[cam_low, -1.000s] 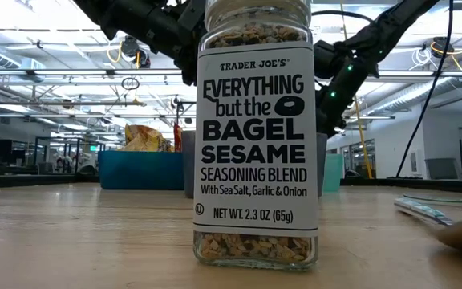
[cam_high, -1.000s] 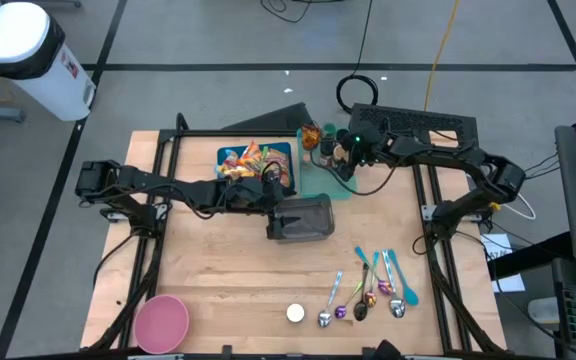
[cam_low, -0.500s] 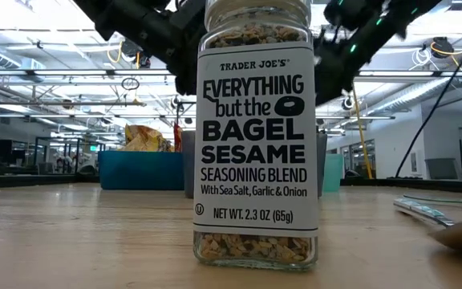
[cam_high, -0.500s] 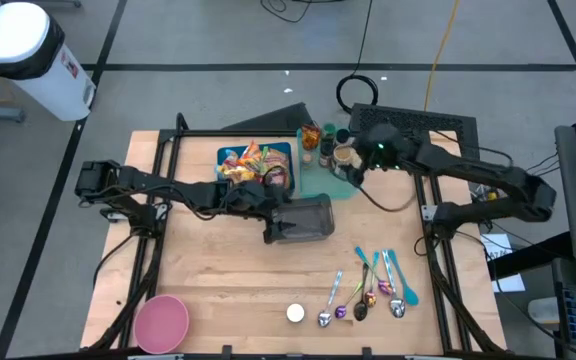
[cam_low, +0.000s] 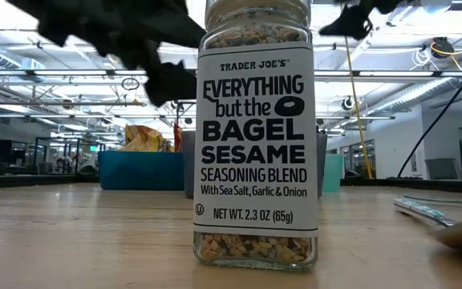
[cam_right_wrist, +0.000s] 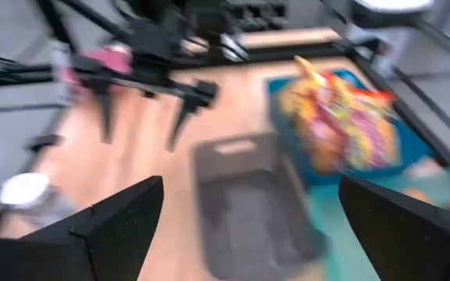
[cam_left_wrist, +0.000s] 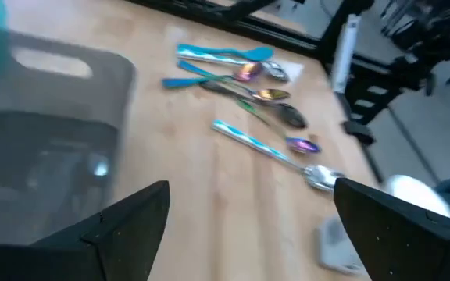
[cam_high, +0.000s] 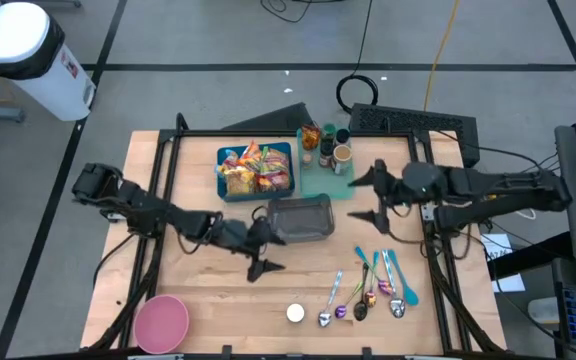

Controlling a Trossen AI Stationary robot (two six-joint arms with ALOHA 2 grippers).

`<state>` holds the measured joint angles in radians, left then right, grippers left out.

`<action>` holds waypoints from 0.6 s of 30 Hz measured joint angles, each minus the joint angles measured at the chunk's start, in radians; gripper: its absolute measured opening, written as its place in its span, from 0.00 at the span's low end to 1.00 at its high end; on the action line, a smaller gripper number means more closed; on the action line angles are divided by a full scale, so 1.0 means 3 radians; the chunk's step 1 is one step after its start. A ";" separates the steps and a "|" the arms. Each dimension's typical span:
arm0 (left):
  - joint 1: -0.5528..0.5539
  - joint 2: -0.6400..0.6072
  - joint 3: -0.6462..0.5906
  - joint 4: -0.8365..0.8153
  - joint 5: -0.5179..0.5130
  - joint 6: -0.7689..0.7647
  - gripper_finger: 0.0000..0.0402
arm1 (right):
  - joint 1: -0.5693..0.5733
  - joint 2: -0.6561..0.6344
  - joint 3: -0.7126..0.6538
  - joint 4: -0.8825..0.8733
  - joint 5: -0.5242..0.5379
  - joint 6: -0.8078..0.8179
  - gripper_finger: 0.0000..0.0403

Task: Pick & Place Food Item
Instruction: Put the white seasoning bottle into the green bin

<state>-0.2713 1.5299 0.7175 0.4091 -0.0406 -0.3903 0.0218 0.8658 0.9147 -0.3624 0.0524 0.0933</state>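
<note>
1. Snack packets (cam_high: pixel 256 168) heaped in blue bin (cam_high: pixel 224 187) at desk (cam_high: pixel 208 290) far edge; no single long axis can be made out.
2. Grey container (cam_high: pixel 301 217) just in front of bin, long side across the desk, empty.
3. Left claw (cam_high: pixel 261 243) spread wide, holding nothing, just beside container.
4. Right claw (cam_high: pixel 371 198) spread wide, empty, on the container's other side.

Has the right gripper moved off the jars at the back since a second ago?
Yes. The right gripper has swung away from the jars, toward the spoons' side, and hangs open beside the grey bin.
</note>
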 joint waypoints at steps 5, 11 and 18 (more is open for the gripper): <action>-0.0367 0.0000 -0.0221 0.0353 -0.0205 -0.0346 0.91 | 0.0503 -0.0018 -0.0318 0.0807 0.0001 -0.0020 0.94; -0.0849 0.0081 -0.0288 0.0514 -0.0723 -0.0541 0.91 | 0.0991 -0.0019 -0.0791 0.1961 0.0006 -0.0217 0.94; -0.1089 0.0578 -0.0288 0.0897 -0.1115 -0.0185 0.91 | 0.1361 0.0020 -0.1255 0.2850 0.0198 -0.0297 0.94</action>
<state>-0.5981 1.7033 0.6312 0.6782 -0.3752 -0.4459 0.4300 0.8718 0.5381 0.4926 0.1119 0.0040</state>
